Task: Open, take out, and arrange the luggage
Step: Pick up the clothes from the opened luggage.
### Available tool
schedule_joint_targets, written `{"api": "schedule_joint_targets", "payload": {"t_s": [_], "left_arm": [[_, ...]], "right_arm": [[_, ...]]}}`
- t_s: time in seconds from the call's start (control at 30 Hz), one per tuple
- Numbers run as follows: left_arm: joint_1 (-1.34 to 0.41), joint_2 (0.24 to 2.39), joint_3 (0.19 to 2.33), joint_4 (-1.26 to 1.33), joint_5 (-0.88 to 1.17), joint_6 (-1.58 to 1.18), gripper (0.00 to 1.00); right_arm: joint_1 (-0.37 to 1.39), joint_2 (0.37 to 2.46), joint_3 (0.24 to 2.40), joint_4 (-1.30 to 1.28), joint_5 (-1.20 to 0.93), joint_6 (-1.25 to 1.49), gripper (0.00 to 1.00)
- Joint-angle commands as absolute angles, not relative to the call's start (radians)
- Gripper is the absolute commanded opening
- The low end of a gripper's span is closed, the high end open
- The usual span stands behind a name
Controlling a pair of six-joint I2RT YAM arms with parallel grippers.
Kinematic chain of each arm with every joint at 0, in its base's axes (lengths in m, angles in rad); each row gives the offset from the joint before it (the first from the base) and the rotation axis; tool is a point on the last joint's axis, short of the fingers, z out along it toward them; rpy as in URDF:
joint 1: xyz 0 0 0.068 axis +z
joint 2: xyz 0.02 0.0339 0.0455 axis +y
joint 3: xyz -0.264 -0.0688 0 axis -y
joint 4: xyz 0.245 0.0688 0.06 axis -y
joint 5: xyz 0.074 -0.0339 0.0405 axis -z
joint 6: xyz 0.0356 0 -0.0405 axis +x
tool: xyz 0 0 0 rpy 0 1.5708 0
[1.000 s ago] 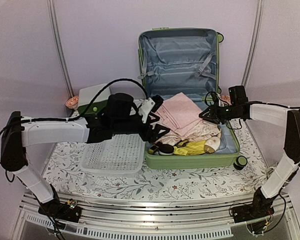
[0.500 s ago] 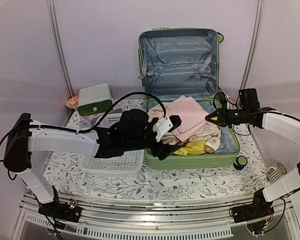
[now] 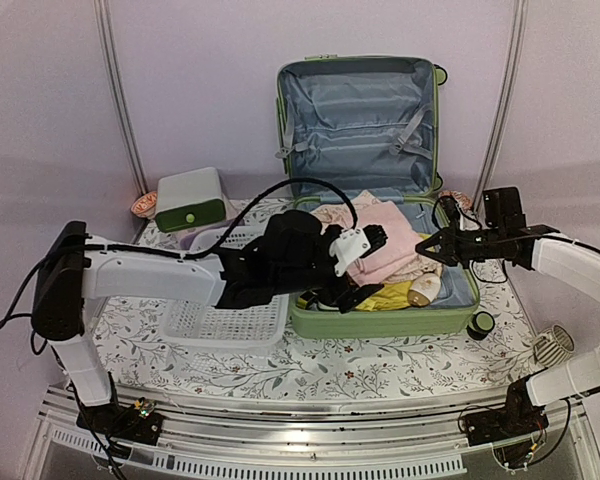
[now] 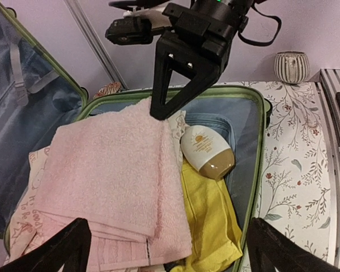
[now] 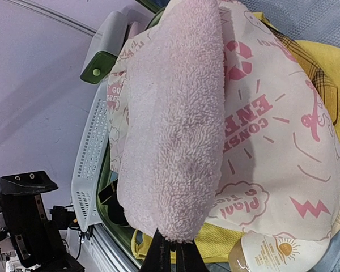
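Note:
The luggage (image 3: 380,322) lies open on the table, its lid (image 3: 358,120) standing upright at the back. Its lower half holds a folded pink towel (image 4: 107,170) on a white cloth with pink print (image 5: 272,130), a yellow cloth (image 4: 209,215) and a cream bottle with a brown cap (image 4: 207,153). My left gripper (image 3: 368,268) hovers open over the front left of the pile, its fingers astride the towel's near end and touching nothing. My right gripper (image 5: 173,258) is shut on the pink towel's (image 5: 175,113) right edge, above the bottle (image 3: 423,290).
A white perforated basket (image 3: 230,310) sits left of the luggage, under my left forearm. A white-and-green box (image 3: 190,200) stands behind it. A small striped cup (image 3: 552,345) rests on the table at the right, near my right arm's base.
My left arm moved slightly right over the luggage, and its jaws widened. My right gripper shut at the towel's edge and drew slightly right and nearer.

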State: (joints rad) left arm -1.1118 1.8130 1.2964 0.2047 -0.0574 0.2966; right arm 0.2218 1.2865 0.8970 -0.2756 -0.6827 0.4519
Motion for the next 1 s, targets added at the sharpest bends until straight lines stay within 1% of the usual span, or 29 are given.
{"api": "schedule_joint_targets", "payload": {"t_s": [0.0, 0.2, 0.47, 0.67, 0.7, 0.77, 0.97], "left_arm": [[-1.123, 1.879, 1.377, 0.191, -0.027, 0.343, 0.96], [-1.124, 2.003, 1.511, 0.073, -0.020, 0.360, 0.88], [-1.123, 2.100, 1.620, 0.000, -0.146, 0.378, 0.87], [-1.124, 2.154, 1.699, -0.082, -0.197, 0.390, 0.79], [-1.124, 2.158, 1.703, -0.087, -0.198, 0.391, 0.76], [-1.123, 2.163, 1.711, -0.094, -0.211, 0.389, 0.68], [-1.128, 2.148, 1.731, -0.128, -0.260, 0.380, 0.34]], "right_arm": [[0.227, 1.254, 0.866, -0.264, -0.678, 0.473, 0.04], [0.227, 1.232, 0.852, -0.263, -0.675, 0.482, 0.04], [0.227, 1.212, 0.855, -0.268, -0.675, 0.482, 0.04], [0.226, 1.210, 0.851, -0.275, -0.667, 0.474, 0.04], [0.227, 1.210, 0.850, -0.274, -0.666, 0.473, 0.04], [0.227, 1.208, 0.848, -0.274, -0.663, 0.474, 0.04], [0.227, 1.201, 0.849, -0.280, -0.658, 0.473, 0.04]]}}
